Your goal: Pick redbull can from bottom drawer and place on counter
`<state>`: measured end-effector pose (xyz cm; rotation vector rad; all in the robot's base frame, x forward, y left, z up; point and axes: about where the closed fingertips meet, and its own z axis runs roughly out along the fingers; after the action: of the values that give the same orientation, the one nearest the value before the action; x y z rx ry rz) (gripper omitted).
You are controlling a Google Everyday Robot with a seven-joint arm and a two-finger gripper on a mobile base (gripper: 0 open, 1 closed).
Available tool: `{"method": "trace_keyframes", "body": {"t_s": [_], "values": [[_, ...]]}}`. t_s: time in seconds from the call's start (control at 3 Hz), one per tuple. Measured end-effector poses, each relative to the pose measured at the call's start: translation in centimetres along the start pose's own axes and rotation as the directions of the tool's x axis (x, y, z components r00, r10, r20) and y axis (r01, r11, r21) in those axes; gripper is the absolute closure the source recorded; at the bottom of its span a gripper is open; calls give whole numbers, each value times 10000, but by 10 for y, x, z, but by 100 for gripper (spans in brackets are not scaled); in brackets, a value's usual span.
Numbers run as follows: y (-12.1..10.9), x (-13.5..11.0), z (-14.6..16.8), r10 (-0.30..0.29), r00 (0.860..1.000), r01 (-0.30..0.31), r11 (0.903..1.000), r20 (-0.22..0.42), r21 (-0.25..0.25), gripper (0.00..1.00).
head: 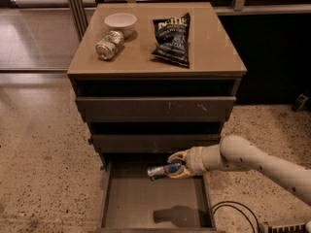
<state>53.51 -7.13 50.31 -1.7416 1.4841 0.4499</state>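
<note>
The redbull can (161, 170) is a slim blue-and-silver can lying sideways in my gripper (176, 165), which is shut on its right end. I hold it above the open bottom drawer (131, 205), near the drawer's back and just under the middle drawer front. My pale arm (252, 161) reaches in from the right. The can's shadow falls on the drawer floor. The tan counter (214, 47) tops the cabinet above.
On the counter lie a green-and-silver can (110, 44) on its side, a white bowl (120, 21) and a dark chip bag (171, 39). The two upper drawers (155, 108) are shut. A black cable (233, 212) lies on the speckled floor at right.
</note>
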Motion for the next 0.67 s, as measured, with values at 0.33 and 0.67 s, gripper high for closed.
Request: {"method": "trace_keyframes", "body": {"t_s": [0.33,0.67], "values": [[-19,-30,-46,132,9985,-110,9991,-530,409,100],[-44,-70,-94,95,9939,8,9956,-1102,935,100]]}}
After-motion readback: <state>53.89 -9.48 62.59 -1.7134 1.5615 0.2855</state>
